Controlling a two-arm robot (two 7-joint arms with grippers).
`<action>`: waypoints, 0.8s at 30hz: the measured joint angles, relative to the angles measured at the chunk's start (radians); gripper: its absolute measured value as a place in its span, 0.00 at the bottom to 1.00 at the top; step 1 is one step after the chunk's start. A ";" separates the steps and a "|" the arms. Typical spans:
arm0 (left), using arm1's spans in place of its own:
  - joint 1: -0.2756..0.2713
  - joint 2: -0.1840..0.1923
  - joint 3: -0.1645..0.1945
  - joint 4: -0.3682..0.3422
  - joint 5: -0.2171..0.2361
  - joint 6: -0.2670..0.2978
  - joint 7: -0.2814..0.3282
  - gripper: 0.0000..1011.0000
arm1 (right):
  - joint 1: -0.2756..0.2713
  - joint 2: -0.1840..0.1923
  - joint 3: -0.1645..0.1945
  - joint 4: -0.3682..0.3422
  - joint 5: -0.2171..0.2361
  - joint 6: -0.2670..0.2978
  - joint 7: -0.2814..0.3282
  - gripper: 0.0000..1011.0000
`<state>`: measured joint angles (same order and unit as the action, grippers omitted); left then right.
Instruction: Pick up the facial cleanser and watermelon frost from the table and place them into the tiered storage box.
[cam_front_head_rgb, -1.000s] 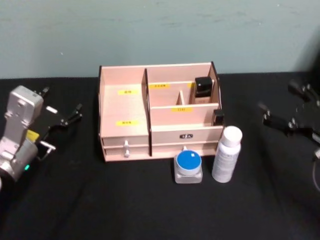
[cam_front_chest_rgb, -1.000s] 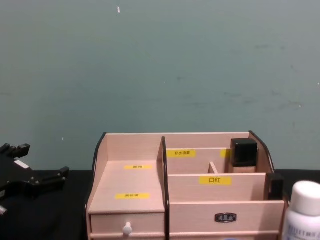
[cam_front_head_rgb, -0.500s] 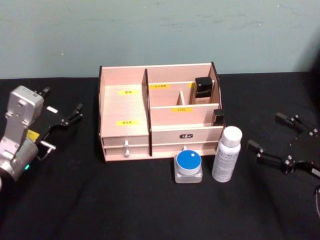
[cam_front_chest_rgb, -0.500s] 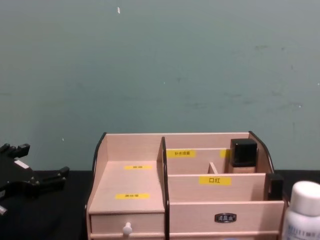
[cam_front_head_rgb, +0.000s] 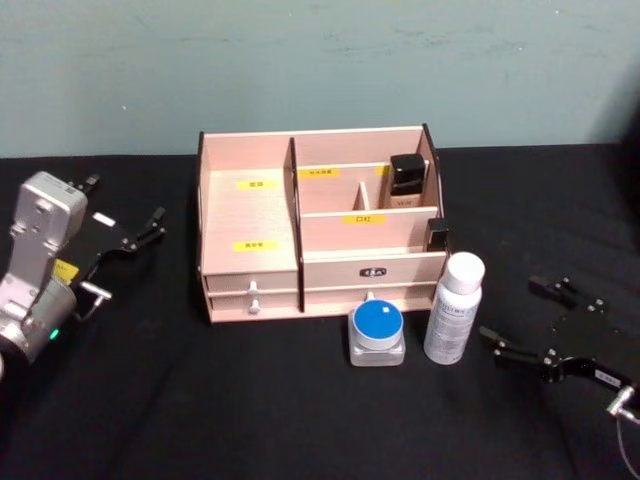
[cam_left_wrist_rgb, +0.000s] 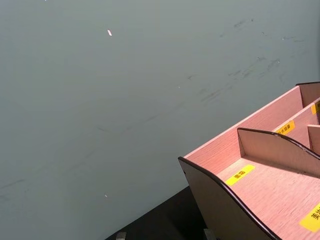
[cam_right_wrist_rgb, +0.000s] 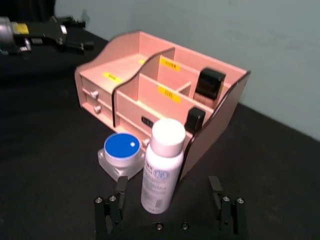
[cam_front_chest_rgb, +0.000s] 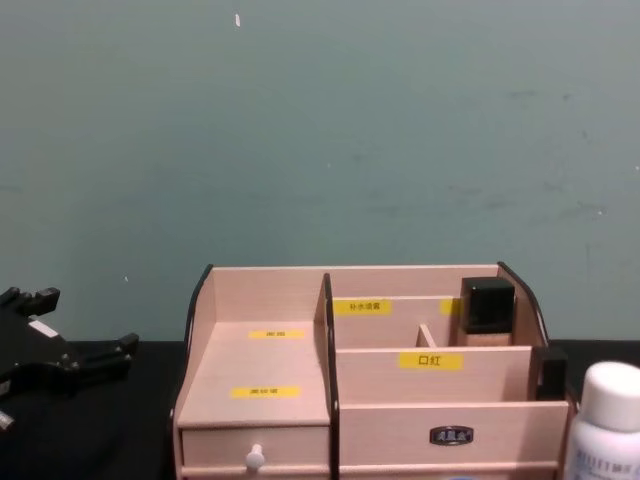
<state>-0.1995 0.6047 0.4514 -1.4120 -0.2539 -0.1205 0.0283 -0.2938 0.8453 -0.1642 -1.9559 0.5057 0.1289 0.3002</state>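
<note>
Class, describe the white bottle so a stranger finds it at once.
Find the tiered storage box on the black table. At its front right corner stands the white bottle. Unlike the squat blue-lidded jar beside it, it is tall, white-capped.

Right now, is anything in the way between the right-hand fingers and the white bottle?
Nothing visible does. The right gripper, fingers open, faces the white bottle with just black table between them; the blue-lidded jar sits on the bottle's other side.
</note>
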 joint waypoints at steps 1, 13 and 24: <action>0.000 0.000 0.000 0.000 0.000 0.000 0.000 0.99 | 0.005 -0.004 -0.004 0.005 -0.003 0.006 0.001 0.99; 0.000 0.000 0.000 0.000 0.000 0.000 0.000 0.99 | 0.098 -0.078 -0.060 0.081 -0.045 0.047 0.027 0.99; 0.000 0.000 0.000 0.000 0.000 0.000 0.000 0.99 | 0.185 -0.147 -0.100 0.157 -0.082 0.061 0.064 0.99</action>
<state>-0.1995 0.6046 0.4514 -1.4120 -0.2539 -0.1205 0.0283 -0.1092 0.6986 -0.2646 -1.7986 0.4242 0.1903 0.3646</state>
